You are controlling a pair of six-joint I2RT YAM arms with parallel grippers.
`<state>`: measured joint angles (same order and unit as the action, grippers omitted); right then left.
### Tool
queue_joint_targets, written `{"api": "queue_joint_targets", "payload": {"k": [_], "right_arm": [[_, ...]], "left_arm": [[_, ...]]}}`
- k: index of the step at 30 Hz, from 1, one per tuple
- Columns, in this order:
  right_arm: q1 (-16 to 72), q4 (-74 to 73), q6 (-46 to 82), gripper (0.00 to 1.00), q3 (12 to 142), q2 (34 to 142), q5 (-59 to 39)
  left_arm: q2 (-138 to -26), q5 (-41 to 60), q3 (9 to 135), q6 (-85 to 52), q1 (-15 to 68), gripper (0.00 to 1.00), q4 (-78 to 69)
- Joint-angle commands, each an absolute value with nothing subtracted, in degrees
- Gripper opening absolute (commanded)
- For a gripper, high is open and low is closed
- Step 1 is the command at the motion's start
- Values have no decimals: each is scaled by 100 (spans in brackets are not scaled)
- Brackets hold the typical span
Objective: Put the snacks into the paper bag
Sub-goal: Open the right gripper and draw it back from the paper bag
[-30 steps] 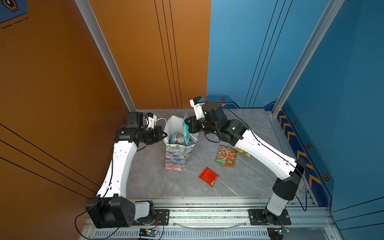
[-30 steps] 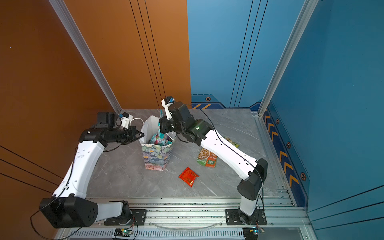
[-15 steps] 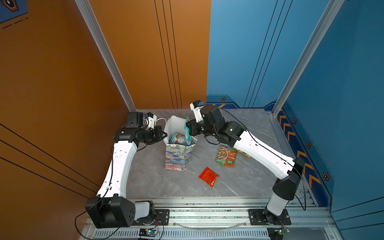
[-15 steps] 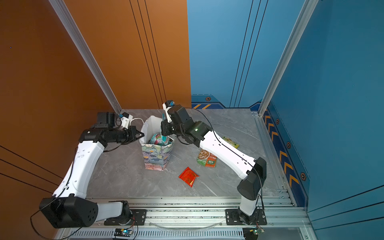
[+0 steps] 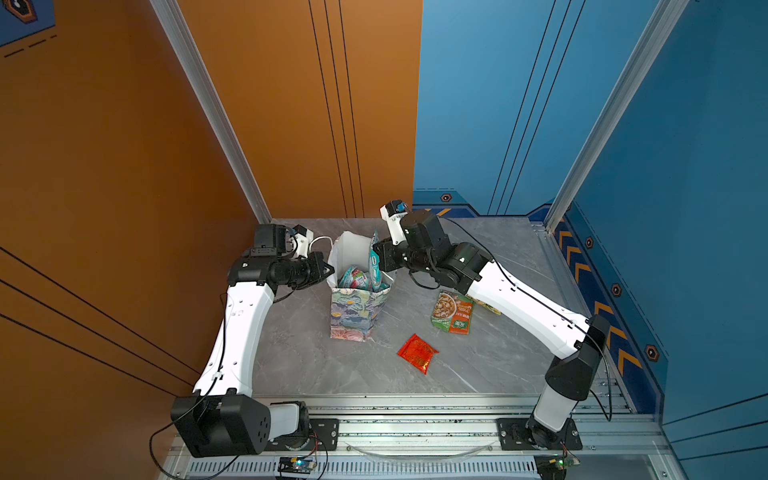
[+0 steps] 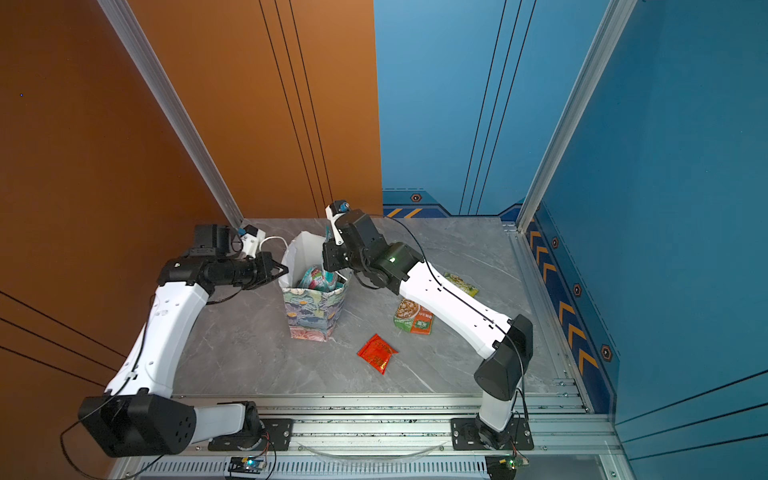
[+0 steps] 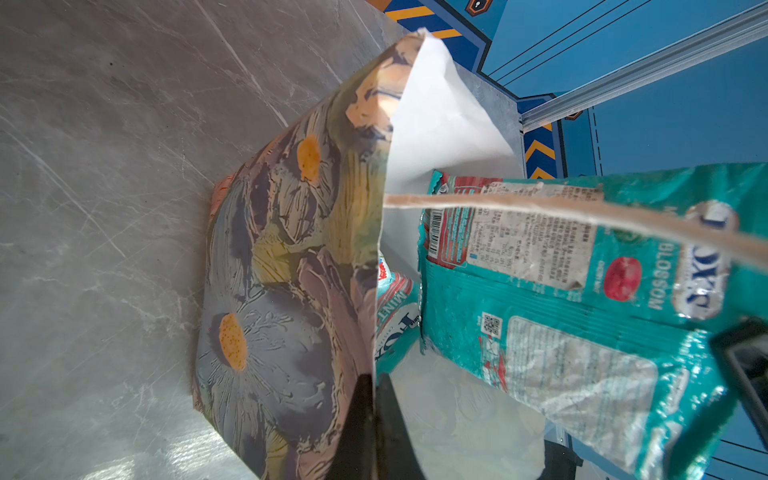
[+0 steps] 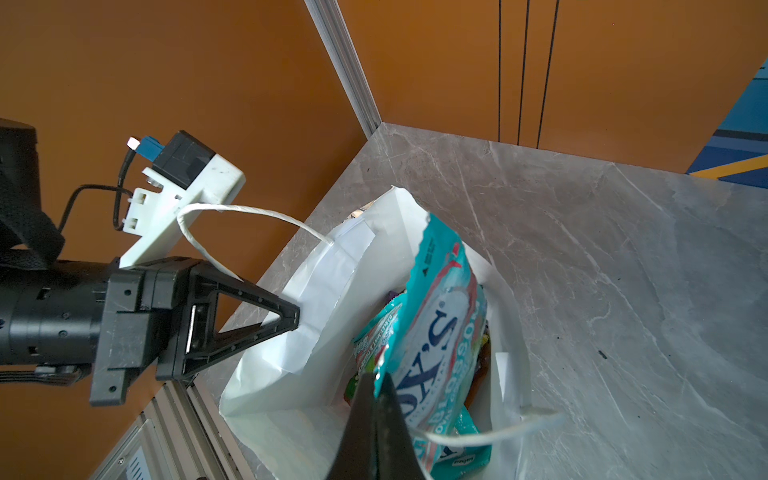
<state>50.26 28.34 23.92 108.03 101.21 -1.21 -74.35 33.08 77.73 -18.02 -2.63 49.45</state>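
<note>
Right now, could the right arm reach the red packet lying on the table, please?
Probably yes, but not at once: the right gripper is shut on a teal packet over the bag. The red packet lies flat and alone on the table, clear of the bag, with nothing over it.

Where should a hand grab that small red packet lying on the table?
Probably from straight above, pinching across its shorter width near one sealed end. The red packet lies flat on the table, so no edge is lifted to slide under. It also sits apart from the green-orange packet, so nothing seems to block a descent.
</note>
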Motion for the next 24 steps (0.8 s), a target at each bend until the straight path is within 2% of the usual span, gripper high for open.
{"api": "queue_joint_targets", "payload": {"k": [1, 4, 5, 8, 9, 11, 16, 24], "right_arm": [[5034, 2756, 2295, 0, 10902, 10029, -1], [5033, 2841, 2298, 0, 11060, 10133, -13], [5034, 2892, 2295, 6, 11150, 10186, -37], [5043, 2992, 2278, 38, 11462, 10337, -74], [5049, 3020, 2261, 46, 11583, 10395, -113], [5075, 3103, 2232, 54, 11850, 10524, -181], [5106, 3184, 2187, 56, 12189, 10662, -253], [5090, 3270, 2129, 57, 11957, 10461, -203]], "left_arm": [[-7299, 3474, 7709, -1751, -299, 0, 4844], [-7297, 3489, 7714, -1753, -299, 0, 4841], [-7302, 3485, 7709, -1749, -299, 0, 4850], [-7311, 3481, 7717, -1749, -303, 0, 4848], [-7309, 3486, 7717, -1750, -300, 0, 4842], [-7314, 3496, 7725, -1749, -307, 0, 4847], [-7319, 3501, 7736, -1749, -312, 0, 4849], [-7321, 3520, 7750, -1751, -325, 0, 4846]]}}
